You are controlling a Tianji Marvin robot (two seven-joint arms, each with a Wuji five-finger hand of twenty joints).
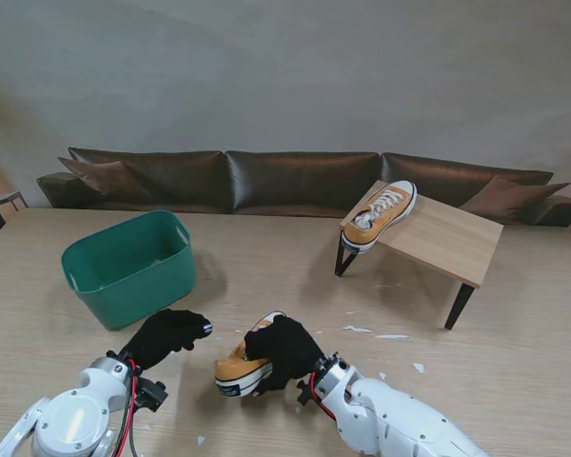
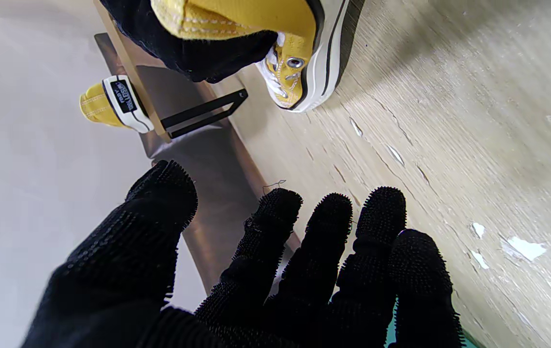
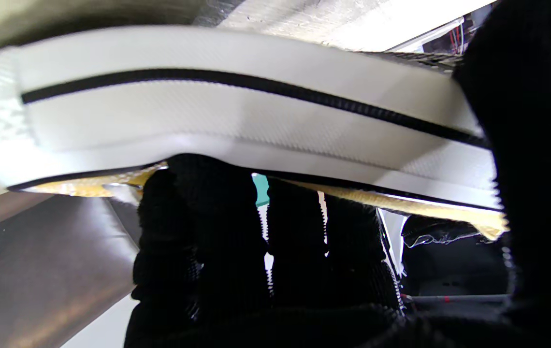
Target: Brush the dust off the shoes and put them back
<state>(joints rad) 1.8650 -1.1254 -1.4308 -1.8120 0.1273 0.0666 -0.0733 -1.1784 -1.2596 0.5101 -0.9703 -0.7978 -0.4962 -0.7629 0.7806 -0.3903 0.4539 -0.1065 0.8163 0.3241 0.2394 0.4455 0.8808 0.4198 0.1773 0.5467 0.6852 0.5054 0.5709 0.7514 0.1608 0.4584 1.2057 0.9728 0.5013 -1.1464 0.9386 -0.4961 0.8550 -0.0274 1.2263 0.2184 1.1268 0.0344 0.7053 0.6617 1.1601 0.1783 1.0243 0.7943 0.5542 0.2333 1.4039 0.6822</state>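
Observation:
A yellow sneaker (image 1: 240, 367) with a white sole is near me on the table, and my black-gloved right hand (image 1: 284, 350) is shut on it over its middle. The right wrist view shows that sneaker's white sole (image 3: 237, 121) close up with my fingers (image 3: 217, 227) curled under its upper. My left hand (image 1: 167, 335), in a black bristly glove, is open just left of the sneaker and apart from it; its spread fingers (image 2: 275, 241) face the sneaker's toe (image 2: 304, 63). A second yellow sneaker (image 1: 379, 215) rests on the small wooden stand (image 1: 447, 238) at the far right.
A green plastic tub (image 1: 130, 267) stands at the far left of the table. White scraps (image 1: 390, 335) lie on the wood to the right of the held shoe. A brown leather sofa (image 1: 295, 181) runs behind the table's far edge.

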